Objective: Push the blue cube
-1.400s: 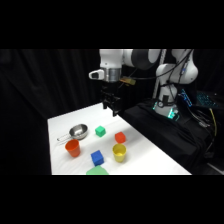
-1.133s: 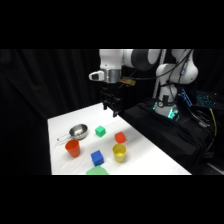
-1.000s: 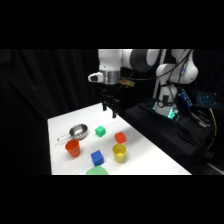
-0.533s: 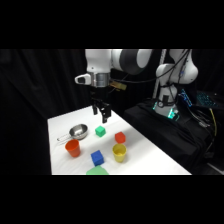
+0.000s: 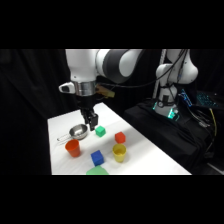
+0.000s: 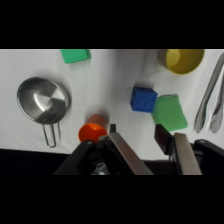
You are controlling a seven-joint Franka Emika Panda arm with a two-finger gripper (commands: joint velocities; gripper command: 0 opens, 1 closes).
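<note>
You are approaching: your gripper [image 6: 142, 142], jaws apart and holding nothing, is hanging above the table, so next you should be descending beside the blue cube [image 6: 143, 99].

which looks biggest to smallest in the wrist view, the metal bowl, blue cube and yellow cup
1. metal bowl, clearly the largest.
2. yellow cup, though the picture's top cuts it off.
3. blue cube, smallest.
The cup looks clearly wider than the cube, so that order is clear.

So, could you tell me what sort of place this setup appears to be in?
Probably a robotics lab: a white arm's gripper hangs over a white table of toy-like items such as the blue cube and yellow cup, with black curtains and cabled electronics beside it.
</note>
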